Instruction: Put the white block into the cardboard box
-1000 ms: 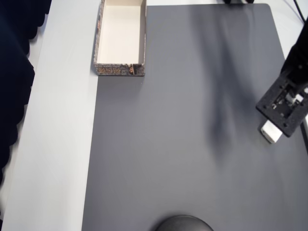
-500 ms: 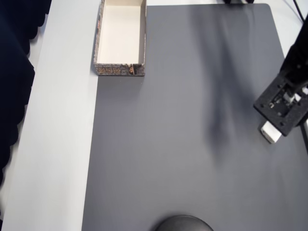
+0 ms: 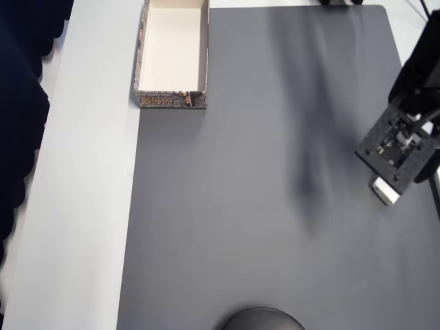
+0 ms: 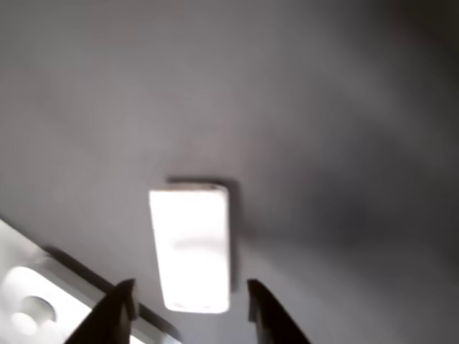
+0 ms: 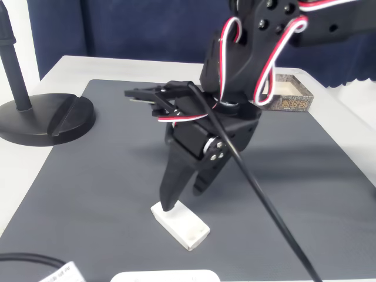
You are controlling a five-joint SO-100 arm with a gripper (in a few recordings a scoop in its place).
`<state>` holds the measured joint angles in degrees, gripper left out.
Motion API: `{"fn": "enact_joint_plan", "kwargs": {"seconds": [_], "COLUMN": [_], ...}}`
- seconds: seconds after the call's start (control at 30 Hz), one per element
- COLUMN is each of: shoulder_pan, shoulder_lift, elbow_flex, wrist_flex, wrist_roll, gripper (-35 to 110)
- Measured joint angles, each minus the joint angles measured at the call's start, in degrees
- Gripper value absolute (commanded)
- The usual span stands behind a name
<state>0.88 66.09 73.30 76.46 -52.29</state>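
The gripper [image 5: 185,197] hangs spread over the block [image 5: 180,225], one finger on each side, not grasping it. The block [image 3: 386,192] lies flat near the mat's [image 3: 261,206] right edge, overhead. The box [image 3: 173,55] straddles the top-left corner.

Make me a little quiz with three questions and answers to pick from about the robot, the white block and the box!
1. Where does the white block lie?
A. in the box
B. on the dark mat
C. on the round stand

2. What colour is the inside of the cardboard box?
A. cream-white
B. red
C. green

3. How is the tool?
A. shut tight
B. open over the block
C. resting in the box

Answers: 1 B, the block rests on the dark mat, far from the box. 2 A, its floor looks cream-white. 3 B, the wrist view shows its fingers spread, one on each side of the block.
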Motion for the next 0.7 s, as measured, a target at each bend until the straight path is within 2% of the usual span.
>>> {"fn": "enact_joint_plan", "kwargs": {"seconds": [0.7], "shoulder_pan": [0.00], "shoulder_lift": [-7.03], "elbow_flex": [-11.78], "wrist_flex": [8.17], "wrist_roll": [3.87], "gripper": [20]}}
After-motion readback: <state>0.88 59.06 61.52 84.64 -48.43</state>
